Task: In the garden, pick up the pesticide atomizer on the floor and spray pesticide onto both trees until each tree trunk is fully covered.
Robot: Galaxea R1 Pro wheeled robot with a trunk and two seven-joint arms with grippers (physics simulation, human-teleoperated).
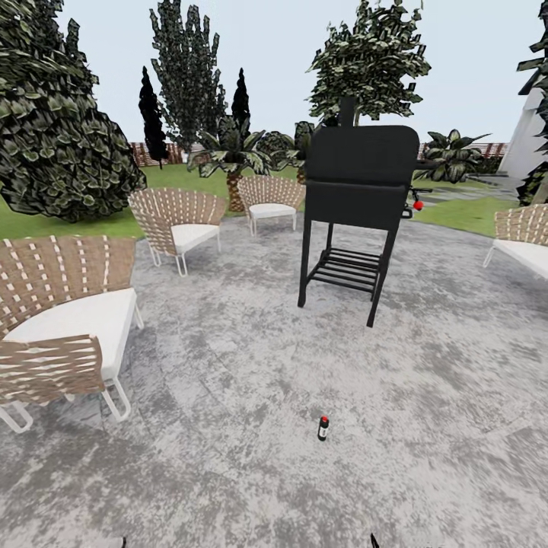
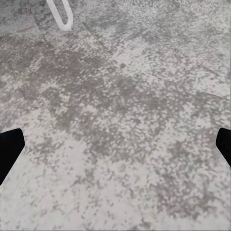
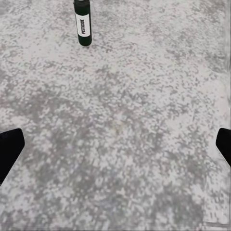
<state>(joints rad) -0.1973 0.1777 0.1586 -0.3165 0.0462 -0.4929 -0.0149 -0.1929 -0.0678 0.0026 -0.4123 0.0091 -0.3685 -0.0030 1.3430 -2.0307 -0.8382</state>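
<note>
The small pesticide atomizer (image 1: 323,428), a dark bottle with a red top, stands upright on the mottled grey stone patio floor (image 1: 228,426), alone in open paving. In the right wrist view the same bottle (image 3: 83,24) shows a dark green body with a white label; it lies ahead of the right gripper (image 3: 115,144), well apart from it and off toward one finger's side. That gripper's two black fingertips (image 3: 9,149) sit at opposite edges of the picture, spread wide, with only bare paving between them. The left gripper (image 2: 115,147) is equally wide apart and holds nothing; ahead of it a white tubular chair leg (image 2: 60,14) rests on the floor.

Beyond the atomizer, farther from both grippers, stands a black barbecue grill on legs (image 1: 358,205). Woven tan armchairs with white cushions (image 1: 65,320) ring the patio. Behind the grill rises a leafy tree (image 1: 373,57), though its trunk is mostly hidden, so I cannot tell its bark.
</note>
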